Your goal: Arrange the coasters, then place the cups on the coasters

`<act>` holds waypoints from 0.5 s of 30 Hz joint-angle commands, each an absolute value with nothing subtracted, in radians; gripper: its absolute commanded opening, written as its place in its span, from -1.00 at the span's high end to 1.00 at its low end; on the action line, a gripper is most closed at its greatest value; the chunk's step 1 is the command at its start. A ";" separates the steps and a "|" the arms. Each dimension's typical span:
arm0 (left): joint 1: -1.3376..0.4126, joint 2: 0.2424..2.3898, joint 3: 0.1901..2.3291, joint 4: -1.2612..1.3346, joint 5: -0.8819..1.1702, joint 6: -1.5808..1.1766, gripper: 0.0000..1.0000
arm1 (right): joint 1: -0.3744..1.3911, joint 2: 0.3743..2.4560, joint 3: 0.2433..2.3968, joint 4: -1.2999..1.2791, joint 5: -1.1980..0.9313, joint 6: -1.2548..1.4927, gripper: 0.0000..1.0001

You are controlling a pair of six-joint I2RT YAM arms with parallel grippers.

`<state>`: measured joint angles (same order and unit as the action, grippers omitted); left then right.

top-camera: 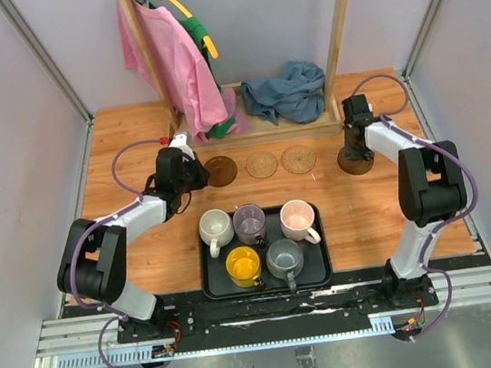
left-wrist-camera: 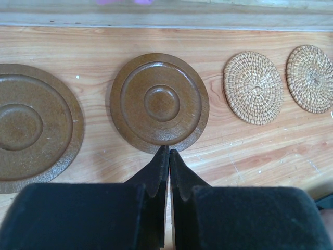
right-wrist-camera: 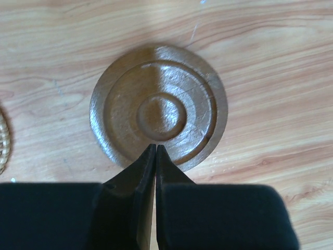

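Five coasters lie in a row at the back of the table. In the left wrist view I see two dark brown coasters point(left-wrist-camera: 158, 101) point(left-wrist-camera: 26, 127) and two tan woven ones point(left-wrist-camera: 253, 87) point(left-wrist-camera: 311, 78). My left gripper point(left-wrist-camera: 169, 151) is shut and empty, its tips at the near rim of the middle brown disc. My right gripper point(right-wrist-camera: 156, 147) is shut and empty, its tips over the near part of the third brown coaster point(right-wrist-camera: 158, 104), at the row's right end point(top-camera: 355, 164). The cups stand in a black tray point(top-camera: 323, 269): cream point(top-camera: 215, 228), purple point(top-camera: 249, 223), pink point(top-camera: 297, 220), yellow point(top-camera: 243, 264), grey point(top-camera: 284, 257).
A wooden rack point(top-camera: 341, 15) stands at the back with a pink cloth, a green cloth and a yellow-orange hanger on it. A blue cloth point(top-camera: 286, 91) is heaped on its base. Grey walls close in the left and right sides.
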<state>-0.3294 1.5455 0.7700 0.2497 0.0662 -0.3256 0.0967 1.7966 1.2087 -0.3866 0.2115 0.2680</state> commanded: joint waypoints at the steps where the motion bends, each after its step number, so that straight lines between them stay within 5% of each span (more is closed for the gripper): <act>1: -0.326 1.521 0.747 0.309 0.108 -0.327 0.88 | 0.054 1.839 1.256 -0.381 0.233 0.291 0.92; 15: -0.325 1.503 0.734 0.298 0.101 -0.336 0.88 | 0.039 1.930 1.282 -0.394 0.146 0.302 0.94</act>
<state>-0.3294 1.5242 0.7399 0.2749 0.0925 -0.3267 0.0502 1.8996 1.2636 -0.3767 0.1925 0.2890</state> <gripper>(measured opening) 0.062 0.032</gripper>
